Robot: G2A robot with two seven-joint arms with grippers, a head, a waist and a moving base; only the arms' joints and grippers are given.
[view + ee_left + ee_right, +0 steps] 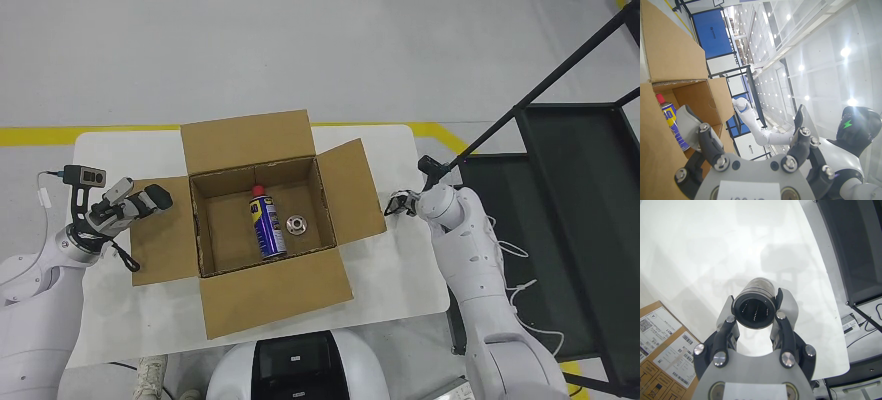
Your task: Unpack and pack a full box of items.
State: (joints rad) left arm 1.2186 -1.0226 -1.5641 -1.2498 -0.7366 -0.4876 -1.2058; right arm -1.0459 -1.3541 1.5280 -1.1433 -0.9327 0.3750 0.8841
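An open cardboard box (262, 272) sits mid-table with its flaps spread. Inside lie a blue and yellow spray can (266, 227) with a red cap and a small round metal part (295, 223). The spray can (671, 121) also shows over the box wall in the left wrist view. My left gripper (745, 121) hangs open and tilted up over the box's left flap (160, 235), holding nothing. My right gripper (755, 303) is shut on a grey metal cylinder bearing (757, 302) above the white table (715, 247), right of the box. From above the right gripper (400, 204) is beside the right flap.
A dark metal rack (570, 200) stands right of the table. The box's labelled right flap (660, 344) lies close to the right gripper. Bare table surface (410, 270) stretches on the right side. A yellow floor line (60, 132) runs behind the table.
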